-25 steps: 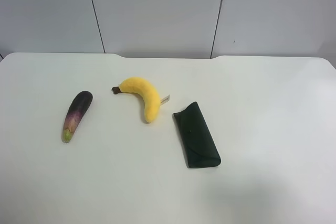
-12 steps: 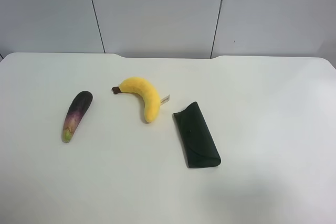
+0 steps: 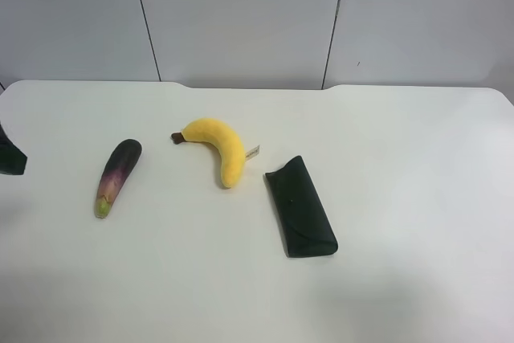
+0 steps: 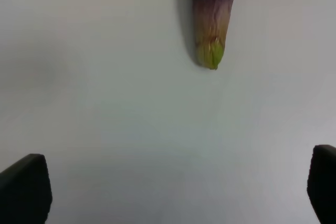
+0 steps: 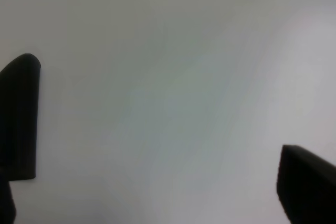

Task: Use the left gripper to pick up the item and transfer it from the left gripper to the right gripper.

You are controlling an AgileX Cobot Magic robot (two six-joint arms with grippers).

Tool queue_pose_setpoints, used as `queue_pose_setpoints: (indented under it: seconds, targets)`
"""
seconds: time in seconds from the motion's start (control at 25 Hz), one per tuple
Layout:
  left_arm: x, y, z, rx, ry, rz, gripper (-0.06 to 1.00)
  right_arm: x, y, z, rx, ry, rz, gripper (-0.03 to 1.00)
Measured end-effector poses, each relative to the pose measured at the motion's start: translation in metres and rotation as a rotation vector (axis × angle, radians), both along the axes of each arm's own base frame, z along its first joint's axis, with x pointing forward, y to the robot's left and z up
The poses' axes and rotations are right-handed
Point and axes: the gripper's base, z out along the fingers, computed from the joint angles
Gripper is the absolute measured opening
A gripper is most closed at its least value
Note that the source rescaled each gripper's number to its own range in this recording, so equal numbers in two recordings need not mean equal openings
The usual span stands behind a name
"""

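Table (image 3: 401, 142): white, smooth, matt, faint soft sheen.
Toy eggplant (image 3: 117, 176): smooth skin, slight gloss at dark purple end. Finely wrinkled, streaky texture toward green stem end in left wrist view.
Banana (image 3: 218, 147): yellow plush cloth look, matt. Small white tag, paper or cloth not discernible.
Case (image 3: 301, 207) beside banana: dark green, matt, leather-like, folded flap.
Left gripper (image 4: 176, 182): fingers (image 4: 23, 190) black, matt, smooth, plastic look.
Right gripper (image 5: 157, 103): fingers (image 5: 20, 114) same finish.
Wall panels (image 3: 241, 22) behind banana: pale grey, smooth, matt.
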Motion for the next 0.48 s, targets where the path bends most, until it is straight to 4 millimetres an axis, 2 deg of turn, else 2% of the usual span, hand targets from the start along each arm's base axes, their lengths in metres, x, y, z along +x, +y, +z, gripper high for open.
queue_pose_setpoints:
  seconds: [0.2, 0.48]
  targets:
    - [0.04, -0.005, -0.014, -0.013, 0.104, 0.001, 1.0, 0.0, 0.0, 0.0, 0.0, 0.0, 0.0, 1.0]
    - [0.083, -0.035, -0.048, -0.023, 0.168, -0.059, 1.0, 0.0, 0.0, 0.0, 0.0, 0.0, 0.0, 1.0]
